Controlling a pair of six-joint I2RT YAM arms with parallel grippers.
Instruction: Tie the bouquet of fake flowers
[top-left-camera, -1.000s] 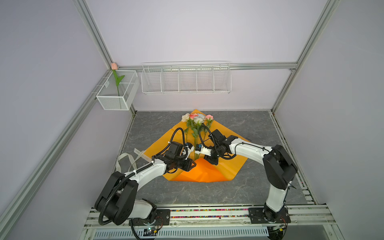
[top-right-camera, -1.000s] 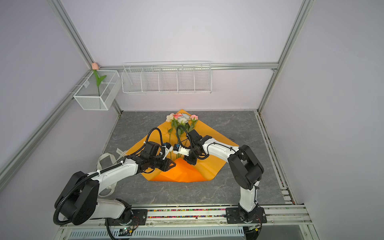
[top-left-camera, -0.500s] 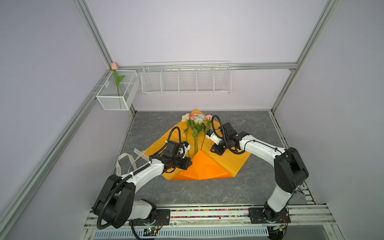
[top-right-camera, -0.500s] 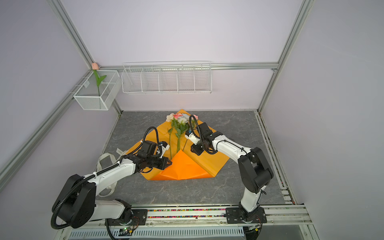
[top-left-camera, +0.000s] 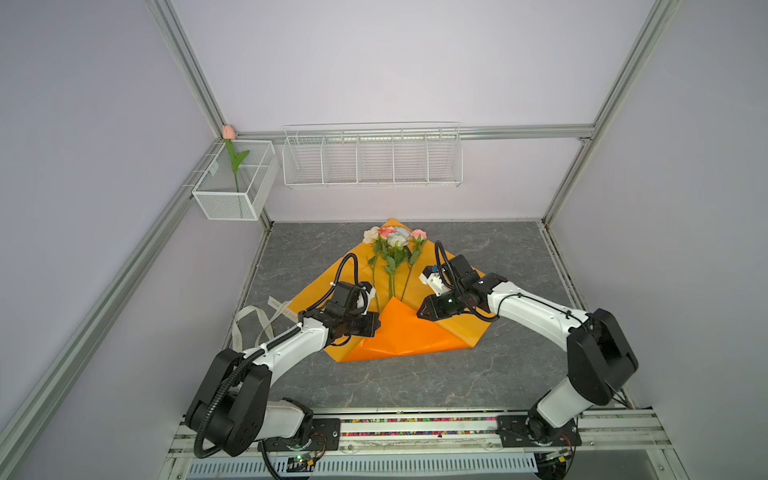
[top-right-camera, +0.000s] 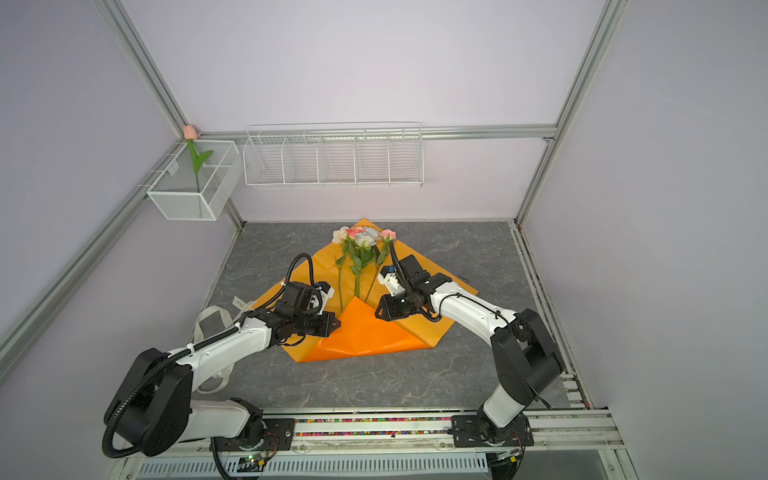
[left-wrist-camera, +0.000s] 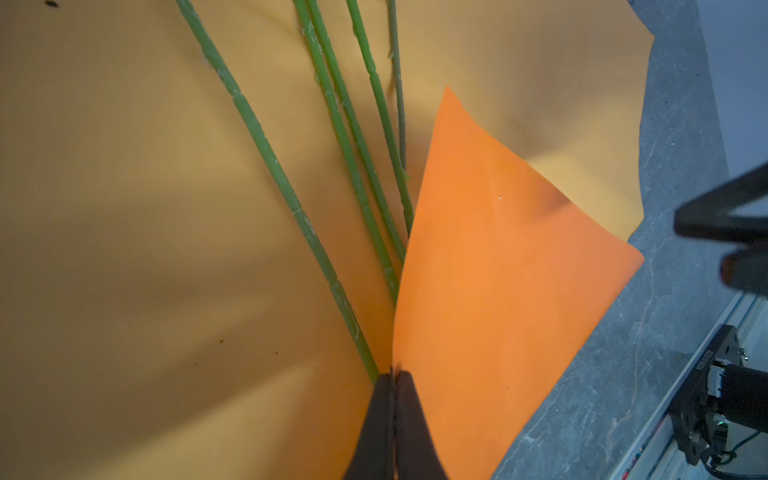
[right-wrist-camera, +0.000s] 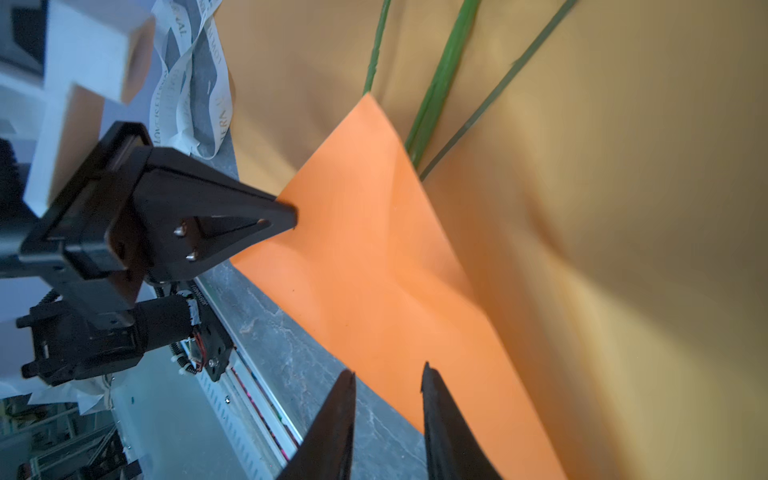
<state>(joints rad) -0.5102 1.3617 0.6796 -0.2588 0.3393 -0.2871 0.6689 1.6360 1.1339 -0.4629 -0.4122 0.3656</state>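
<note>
1. Whereas a second ago both grippers crowded the stems, the left gripper (left-wrist-camera: 392, 374) has now closed fully. It pinches the edge of the upturned flap (top-left-camera: 399, 332) of the orange wrapping paper (top-left-camera: 457, 328). The right gripper (right-wrist-camera: 388, 370) has swung out and come back, jaws partly apart and empty, just beside the flap's opposite edge.
2. Significance, as judged: the bottom corner now covers the stem ends. The side folds and the tying itself remain to be done.
3. Location: the bouquet of fake flowers (top-left-camera: 392, 249) lies on the paper between the two grippers. Its stem ends go under the flap just ahead of the left gripper's tips, and its heads lie well beyond.
4. Count: five stems (left-wrist-camera: 286, 187), about five flower heads, one paper sheet, two grippers, and one ribbon (top-left-camera: 257, 320) on the bench (top-left-camera: 415, 386) behind the left gripper.
</note>
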